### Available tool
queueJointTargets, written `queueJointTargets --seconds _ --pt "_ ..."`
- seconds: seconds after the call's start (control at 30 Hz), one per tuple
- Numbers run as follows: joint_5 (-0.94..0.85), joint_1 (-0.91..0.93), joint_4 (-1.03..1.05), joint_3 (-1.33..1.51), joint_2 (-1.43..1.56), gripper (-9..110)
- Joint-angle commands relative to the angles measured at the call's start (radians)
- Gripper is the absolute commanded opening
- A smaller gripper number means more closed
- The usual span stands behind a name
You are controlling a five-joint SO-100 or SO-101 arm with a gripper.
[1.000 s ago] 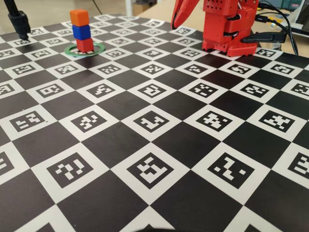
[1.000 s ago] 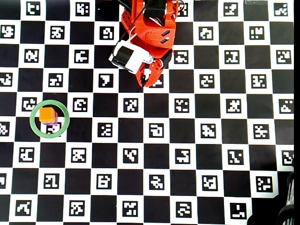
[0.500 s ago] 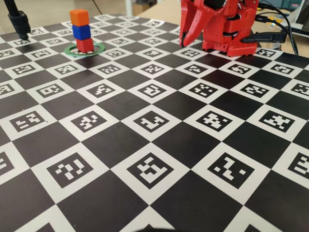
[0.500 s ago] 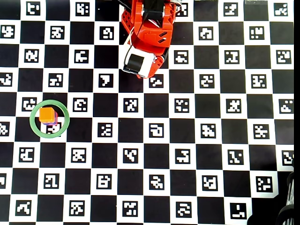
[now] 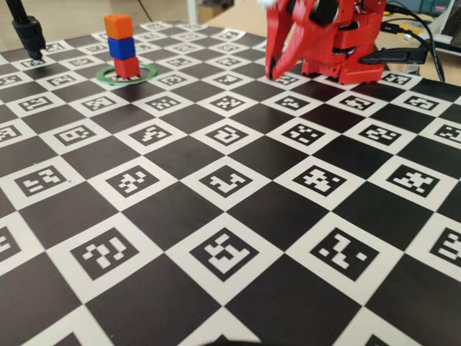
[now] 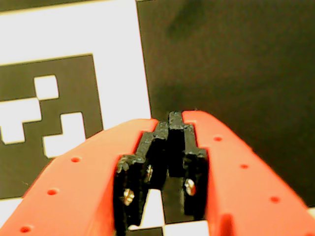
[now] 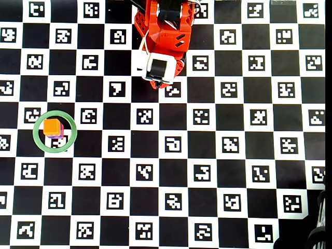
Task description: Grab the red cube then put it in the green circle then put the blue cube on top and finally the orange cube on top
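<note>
Readable text: none in any view.
Board: only black-and-white square code markers, no letters or numbers.

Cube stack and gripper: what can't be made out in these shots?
- Red cube: hidden in the overhead view under the orange cube.
- Blue cube: overhead view shows only a sliver.
- Whole stack: outside the wrist view.
- Gripper: covered by the arm's own body in the overhead view.

Orange cube tops stack in green circle
</note>
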Motion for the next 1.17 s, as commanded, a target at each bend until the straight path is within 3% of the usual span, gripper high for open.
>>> queueJointTargets --seconds 0.0,1.13 --pt "0.029 -0.021 0.021 0.058 0.048 -6" --pt "0.023 -0.035 0.021 0.058 0.048 -6"
